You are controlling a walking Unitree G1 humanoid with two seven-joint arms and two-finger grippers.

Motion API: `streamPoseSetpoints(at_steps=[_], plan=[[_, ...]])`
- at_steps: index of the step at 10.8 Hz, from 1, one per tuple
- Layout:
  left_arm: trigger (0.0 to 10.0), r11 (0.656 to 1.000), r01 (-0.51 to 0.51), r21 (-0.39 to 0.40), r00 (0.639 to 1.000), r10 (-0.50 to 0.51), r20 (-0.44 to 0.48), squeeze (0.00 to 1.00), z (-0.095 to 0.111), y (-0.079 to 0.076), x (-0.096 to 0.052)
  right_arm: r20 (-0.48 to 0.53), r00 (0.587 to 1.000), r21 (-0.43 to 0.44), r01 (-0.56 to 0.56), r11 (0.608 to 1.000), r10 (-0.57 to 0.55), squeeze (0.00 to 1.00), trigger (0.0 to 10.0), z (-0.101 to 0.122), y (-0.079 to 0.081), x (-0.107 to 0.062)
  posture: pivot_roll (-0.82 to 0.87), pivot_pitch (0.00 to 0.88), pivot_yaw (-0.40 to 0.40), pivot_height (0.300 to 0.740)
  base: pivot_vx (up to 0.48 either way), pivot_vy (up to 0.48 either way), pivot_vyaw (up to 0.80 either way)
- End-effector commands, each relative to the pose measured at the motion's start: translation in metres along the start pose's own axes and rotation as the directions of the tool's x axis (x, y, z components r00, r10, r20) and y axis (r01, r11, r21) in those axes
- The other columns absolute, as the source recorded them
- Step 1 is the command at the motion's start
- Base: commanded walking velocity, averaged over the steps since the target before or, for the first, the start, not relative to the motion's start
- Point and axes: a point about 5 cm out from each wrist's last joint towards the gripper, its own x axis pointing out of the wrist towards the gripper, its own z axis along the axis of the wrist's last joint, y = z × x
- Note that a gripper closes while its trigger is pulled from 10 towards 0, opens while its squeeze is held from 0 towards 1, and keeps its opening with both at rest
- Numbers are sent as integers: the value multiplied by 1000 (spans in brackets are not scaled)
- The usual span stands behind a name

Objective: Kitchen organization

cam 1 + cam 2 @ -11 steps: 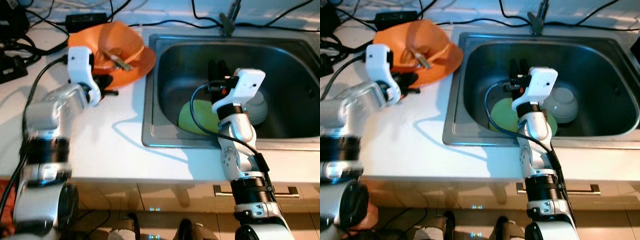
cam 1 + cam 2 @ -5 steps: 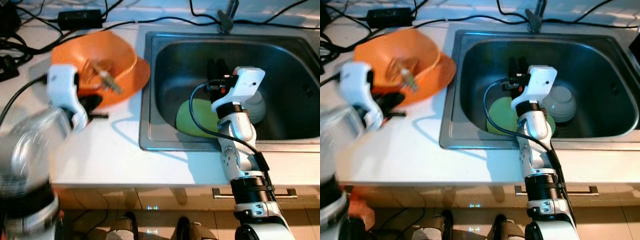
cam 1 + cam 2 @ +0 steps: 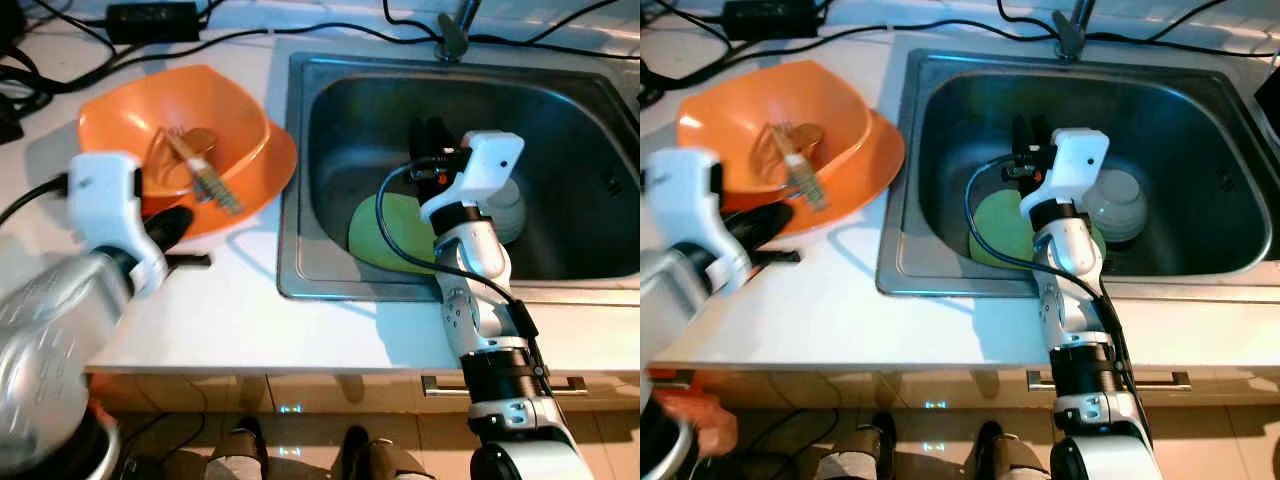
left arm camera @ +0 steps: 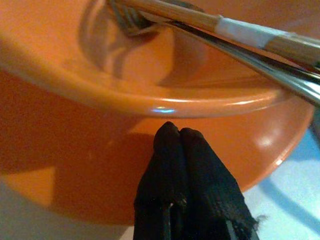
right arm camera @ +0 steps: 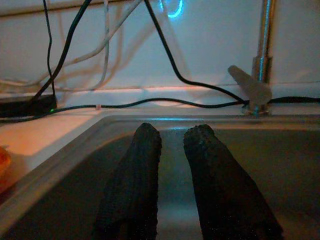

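Left tool (image 4: 179,134): fingers together, tips at the near wall of the orange bowl (image 3: 120,125) on the tabletop (image 3: 230,310).
Right tool (image 5: 172,137): fingers apart, over the sink (image 3: 590,110).
Plate (image 3: 385,235): green, in sink.

Bowl (image 3: 200,140) holding utensils (image 3: 195,168) sits left of sink (image 3: 600,275).

Right arm (image 3: 470,250) hides part of green plate (image 3: 385,232), white bowl (image 3: 510,208).
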Motion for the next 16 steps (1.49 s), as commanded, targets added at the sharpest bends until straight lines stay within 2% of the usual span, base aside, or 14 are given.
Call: streamPoseSetpoints(at_steps=[1,3,4,6,7,9,12,13,14,16], plan=[[10000,998,-67,-9,996,67,-60,0,-13,7,-6,-67,998,29,21,999,-19,0,10000,-16,-6,-8,289,280,-60,740,0,0,0],[10000,995,-96,15,995,96,-6,0,-11,6,-18,-66,998,34,10,999,-8,0,10000,-16,-5,-4,313,281,-73,740,0,0,0],[10000,995,-97,16,995,97,5,0,-10,6,-19,-67,998,36,8,999,-5,0,10000,-16,-5,-3,321,280,-76,740,0,0,0],[10000,996,-61,69,985,49,164,0,31,-2,-19,-63,998,42,4,999,-1,0,10000,-17,-2,-1,317,259,-72,740,0,0,0],[10000,992,-37,118,984,16,175,0,40,-2,-20,-60,998,42,7,999,-5,0,10000,-16,-3,-1,316,254,-68,740,0,0,0],[10000,973,30,228,988,-63,139,0,44,-2,-24,-55,998,41,12,999,-10,0,10000,-16,-5,0,318,250,-64,740,0,0,0],[10000,957,79,278,989,-110,97,0,43,-3,-25,-51,999,56,-2,998,5,0,10000,-17,2,1,322,248,-65,740,0,0,0],[10000,956,84,282,985,-121,119,0,50,-2,-27,-52,999,57,-4,998,7,0,10000,-17,3,1,322,247,-65,740,0,0,0],[10000,957,82,278,960,-151,238,0,79,1,-36,-52,999,60,-6,998,9,0,10000,-18,3,1,322,241,-66,740,0,0,0],[10000,947,44,319,951,-137,277,0,95,8,-46,-53,999,62,-9,998,12,0,10000,-19,4,2,327,233,-66,740,0,0,0]])
